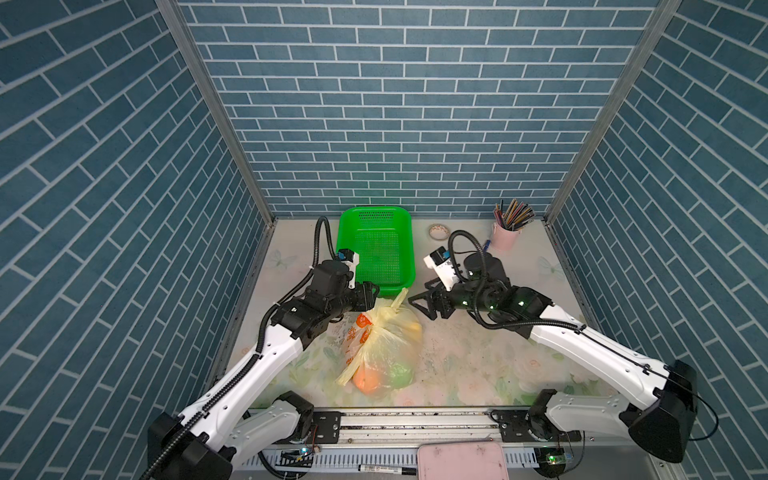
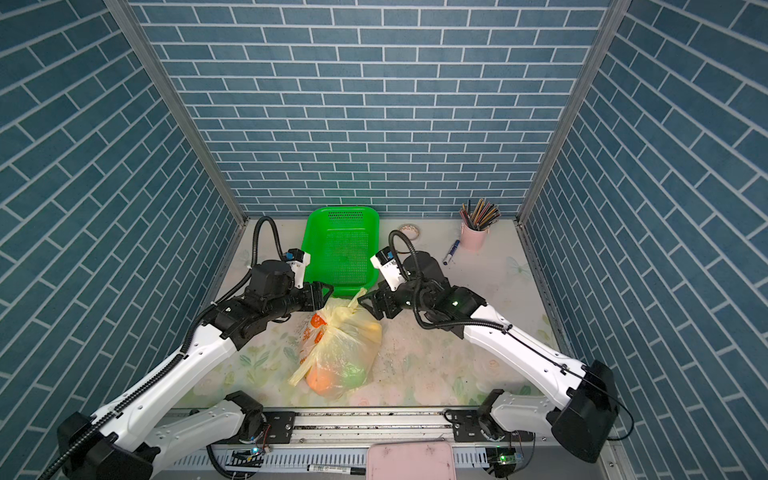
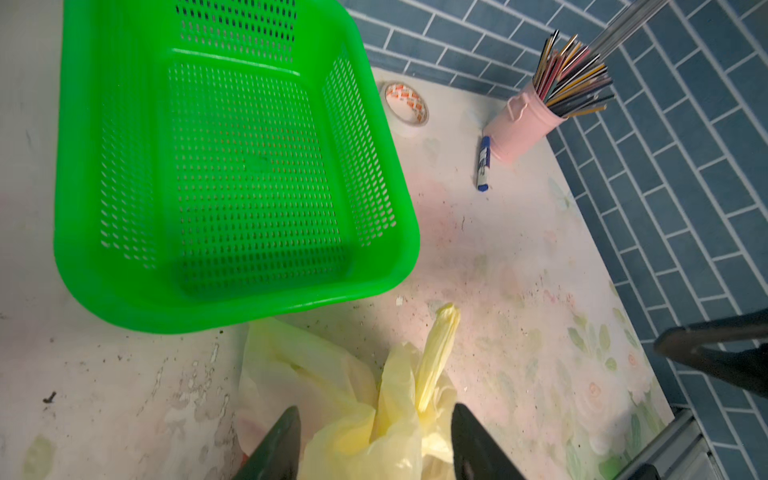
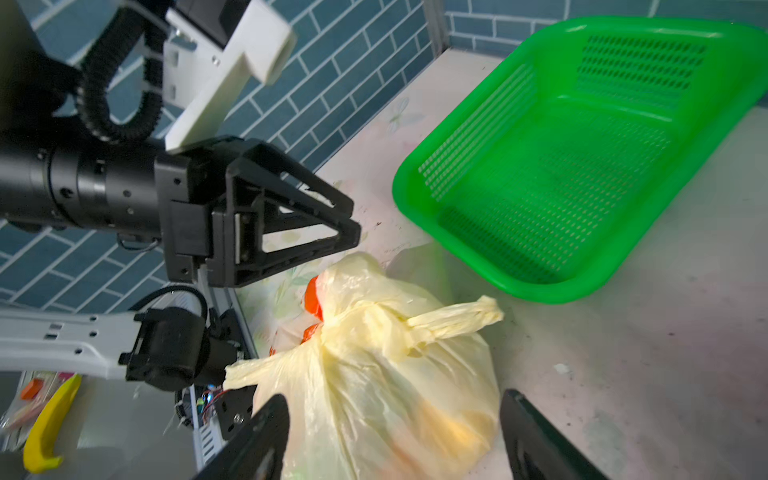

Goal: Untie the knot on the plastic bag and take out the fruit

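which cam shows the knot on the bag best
The right wrist view: the knot lies close, both tails showing. The left wrist view shows mostly one tail; in both top views it is small.

A robot lab test booth: blue brick-print wall panels (image 1: 374, 124) in metal frames (image 1: 218, 112), a flowered tabletop (image 1: 478, 365), left arm (image 1: 232, 386) and right arm (image 1: 602, 353) bolted to a rail (image 1: 415, 419) beside a bare circuit board (image 1: 555, 459)

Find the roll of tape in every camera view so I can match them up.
In a top view: roll of tape at the back, just right of the green basket.
In a top view: same spot.
Left wrist: between the basket and the pink pencil cup, here.
Right wrist: not in it.
Shared landmark: the green basket.
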Controlling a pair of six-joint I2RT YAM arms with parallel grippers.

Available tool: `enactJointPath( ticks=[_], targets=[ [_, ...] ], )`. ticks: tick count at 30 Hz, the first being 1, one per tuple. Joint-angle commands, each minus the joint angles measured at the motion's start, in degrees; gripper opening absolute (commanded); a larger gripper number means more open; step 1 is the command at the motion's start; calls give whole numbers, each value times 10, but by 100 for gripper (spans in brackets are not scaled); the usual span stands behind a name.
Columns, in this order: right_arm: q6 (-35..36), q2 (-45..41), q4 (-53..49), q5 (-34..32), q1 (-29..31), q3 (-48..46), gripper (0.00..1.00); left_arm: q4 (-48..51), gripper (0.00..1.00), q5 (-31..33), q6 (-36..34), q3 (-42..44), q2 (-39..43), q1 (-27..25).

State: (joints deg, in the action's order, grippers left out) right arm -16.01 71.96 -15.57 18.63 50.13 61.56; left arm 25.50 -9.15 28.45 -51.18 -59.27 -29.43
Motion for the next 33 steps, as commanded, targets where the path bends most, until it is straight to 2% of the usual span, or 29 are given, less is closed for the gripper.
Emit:
enactJointPath(
  ticks=[1,4,7,11,19,23,27,30,33],
  targets=[
    [17,29,-18,-7,30,17,80,37,57,-29,11,21,-1,-5],
    [7,57,-13,-12,50,18,80,26,53,-58,10,35,1,-7],
    [-6,85,4,-11,66,14,77,11,45,-79,18,51,0,-6],
    [-23,114,40,-1,80,6,68,6,37,-78,21,64,-1,-7],
    [-42,170,78,30,97,8,65,20,23,-65,6,68,-8,-8],
    [-40,197,71,46,99,24,50,17,16,-65,6,69,-9,-8],
    [-33,214,54,48,100,38,24,20,7,-51,6,65,-12,-8],
    [-33,215,58,48,100,36,8,25,3,-32,10,60,-16,-8],
    [-33,210,65,49,101,29,2,25,0,-17,11,58,-13,-8]
  ],
)
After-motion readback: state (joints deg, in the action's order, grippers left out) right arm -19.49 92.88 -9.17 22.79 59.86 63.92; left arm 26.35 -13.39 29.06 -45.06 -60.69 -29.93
